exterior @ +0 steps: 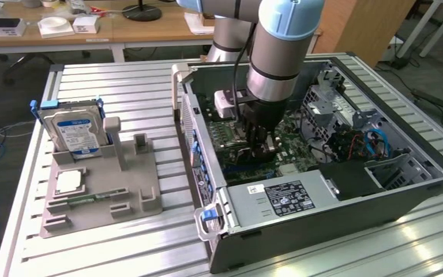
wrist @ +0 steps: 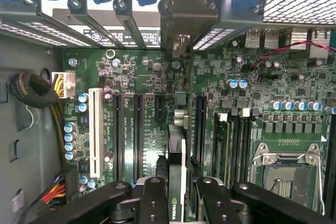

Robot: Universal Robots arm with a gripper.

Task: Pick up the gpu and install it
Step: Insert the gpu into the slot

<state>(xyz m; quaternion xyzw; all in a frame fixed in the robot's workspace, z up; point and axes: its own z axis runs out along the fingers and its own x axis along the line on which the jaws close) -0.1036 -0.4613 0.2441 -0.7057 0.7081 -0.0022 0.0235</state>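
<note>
The gpu (wrist: 177,148) is a thin black card seen edge-on, with a green logo near my fingers. It stands upright over the green motherboard (wrist: 262,93), in line with the long black slots. Its metal bracket (wrist: 180,22) reaches the case's rear openings. My gripper (wrist: 176,195) is shut on the card, one black finger (wrist: 153,200) on each side. In the exterior view the gripper (exterior: 262,151) is deep inside the open computer case (exterior: 406,190), low over the board. Whether the card sits in a slot I cannot tell.
A white slot (wrist: 95,132) and the CPU socket (wrist: 286,174) flank the card. Cable bundles (wrist: 37,90) lie by the case wall. The power supply (exterior: 283,199) sits at the case rear. Outside, a grey holder (exterior: 121,190) carries a silver hard drive (exterior: 74,130).
</note>
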